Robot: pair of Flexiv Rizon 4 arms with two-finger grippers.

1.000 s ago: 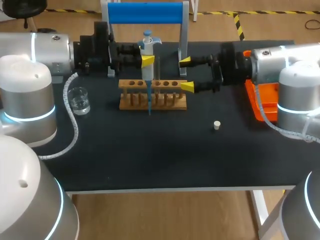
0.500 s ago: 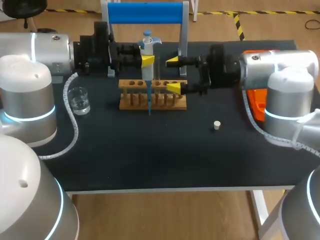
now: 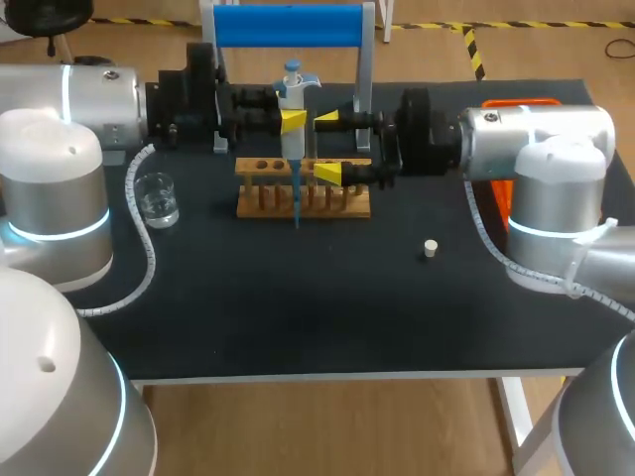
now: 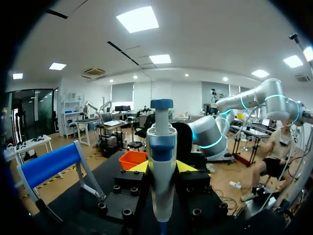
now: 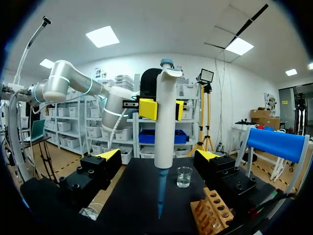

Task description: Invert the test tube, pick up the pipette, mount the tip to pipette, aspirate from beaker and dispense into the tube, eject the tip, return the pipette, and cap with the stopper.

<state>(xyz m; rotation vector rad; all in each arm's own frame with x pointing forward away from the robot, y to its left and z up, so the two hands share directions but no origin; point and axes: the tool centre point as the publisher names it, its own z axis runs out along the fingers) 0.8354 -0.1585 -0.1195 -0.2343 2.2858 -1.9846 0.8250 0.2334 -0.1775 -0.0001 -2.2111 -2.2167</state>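
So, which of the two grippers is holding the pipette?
The left gripper: its yellow tips press the pipette from both sides. The right gripper is open, fingers wide apart, touching nothing.

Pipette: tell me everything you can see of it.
The pipette is upright, a white body with a blue plunger cap and a hooked finger rest, a blue tip mounted and pointing down beside the wooden rack. The left gripper is shut on its upper body; the right gripper is open, not touching.

Black table (image 3: 298,307), blue-topped stand (image 3: 288,25), orange box (image 4: 133,160)
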